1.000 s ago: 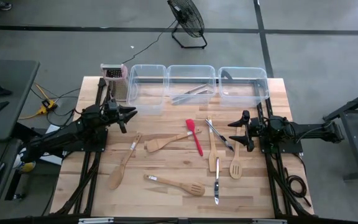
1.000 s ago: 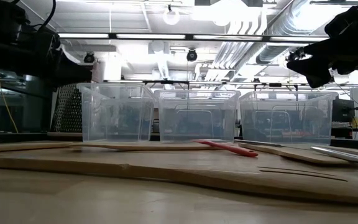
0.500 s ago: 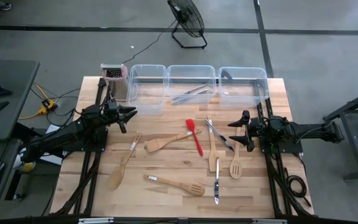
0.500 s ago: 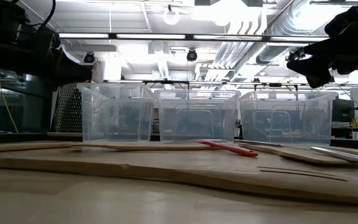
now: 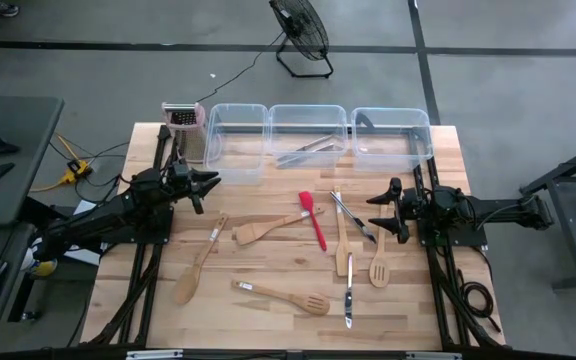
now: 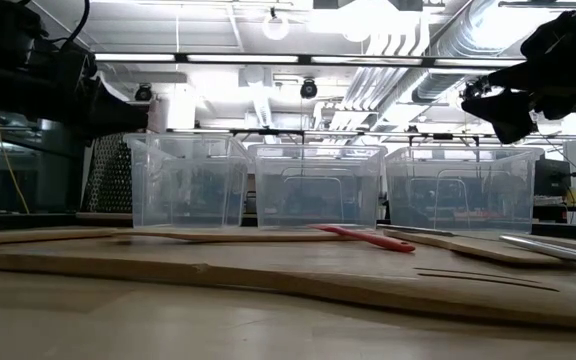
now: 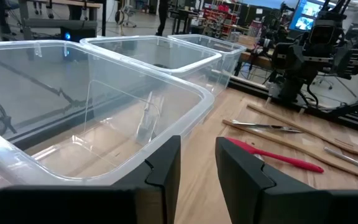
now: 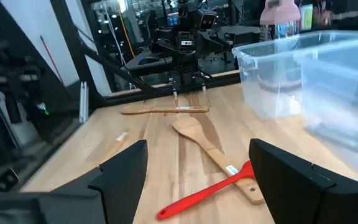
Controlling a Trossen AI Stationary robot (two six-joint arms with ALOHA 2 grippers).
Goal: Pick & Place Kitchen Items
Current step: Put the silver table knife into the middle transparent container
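Note:
Kitchen items lie flat on the wooden table between my arms: a red spatula (image 5: 313, 220), a wooden spatula (image 5: 268, 228), a wooden spoon (image 5: 200, 260), a slotted wooden spatula (image 5: 283, 297), metal tongs (image 5: 353, 215), a knife (image 5: 348, 303) and two more wooden utensils (image 5: 340, 240) (image 5: 378, 262). More metal tongs (image 5: 308, 148) lie in the middle tub. My left gripper (image 5: 208, 185) (image 7: 197, 165) hovers level at the table's left, slightly open and holding nothing. My right gripper (image 5: 373, 212) (image 8: 197, 155) hovers level at the right, wide open and holding nothing.
Three clear plastic tubs (image 5: 236, 140) (image 5: 308, 128) (image 5: 392, 135) stand in a row along the far edge. An upright metal grater (image 5: 183, 125) stands left of them. A floor fan (image 5: 301, 30) stands beyond the table. The near strip of the table (image 5: 268, 335) is bare.

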